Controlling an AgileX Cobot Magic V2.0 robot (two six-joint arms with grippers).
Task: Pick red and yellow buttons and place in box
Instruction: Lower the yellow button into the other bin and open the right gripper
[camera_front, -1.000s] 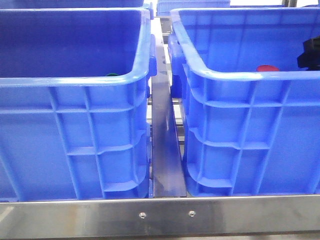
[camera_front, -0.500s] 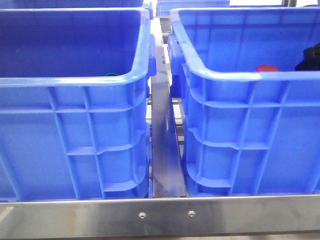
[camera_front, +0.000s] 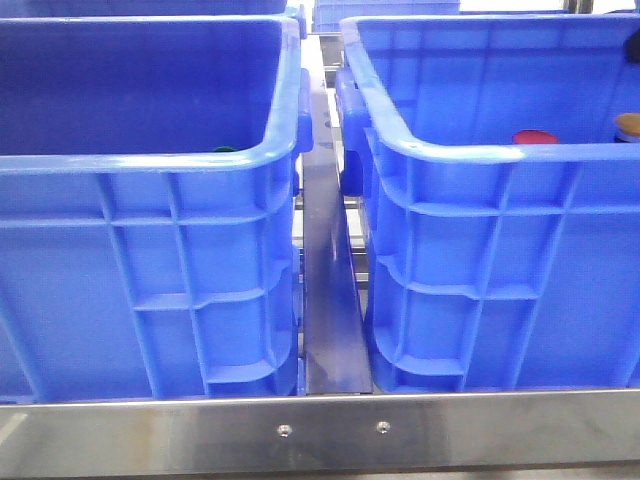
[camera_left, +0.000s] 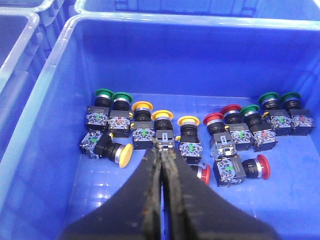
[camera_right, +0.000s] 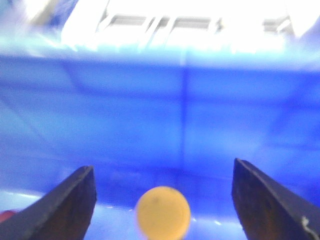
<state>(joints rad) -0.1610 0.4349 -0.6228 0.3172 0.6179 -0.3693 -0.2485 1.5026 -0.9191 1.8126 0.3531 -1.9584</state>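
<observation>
Left crate (camera_front: 150, 300): We see a deep blue ribbed crate on the left of the steel desk (camera_front: 330, 430), with a sliver of a dark green button (camera_front: 224, 150) showing just over its near rim.

Right crate (camera_front: 500, 290): We find its twin on the right, the two apart with a strip of bare metal between them.

Red button (camera_front: 534, 137): Inside the right crate, we catch a red cap peeking above the near rim.

Yellow button (camera_front: 630, 124): Further right in the same crate, at the frame's edge, we see an orange-yellow cap; in the right wrist view it (camera_right: 163, 210) sits low on the blue floor, alone.

Right claw (camera_right: 162, 200): We see its two dark fingers spread wide and released, the yellow cap between them but touching neither. The picture is heavily blurred, so we cannot say how far below them the cap lies.

Left claw (camera_left: 162, 155): We see its fingers clenched together, tips meeting with nothing between them, above a crate floor (camera_left: 280, 210).

Button pile (camera_left: 200, 132): Below the left claw we count a scatter of full push-button switches with green, yellow and red caps on black and grey bodies, lying in a loose row across that crate.

Front view arms: We see only a dark claw tip in it, at the upper right edge.
</observation>
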